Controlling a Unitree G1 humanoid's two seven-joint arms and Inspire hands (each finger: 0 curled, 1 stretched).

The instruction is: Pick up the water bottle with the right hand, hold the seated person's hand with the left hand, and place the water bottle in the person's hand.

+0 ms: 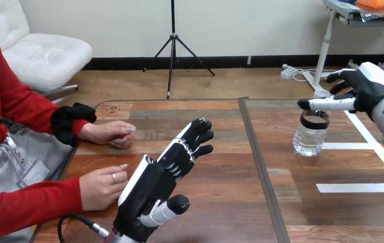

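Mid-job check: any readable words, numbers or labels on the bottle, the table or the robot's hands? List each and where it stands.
No text can be read.
On the water bottle: a dark band near its top, any print too small to read.
On the table: white tape strips, no writing.
On the left hand and the right hand: no legible markings.

The water bottle (310, 137) is clear, short and round, with a dark band near its top; it stands upright on the right half of the counter (220, 202). At the counter's left edge, well apart from it, lie the person's farther hand (110, 134) and the person's nearer hand (101, 187), both with loosely curled fingers
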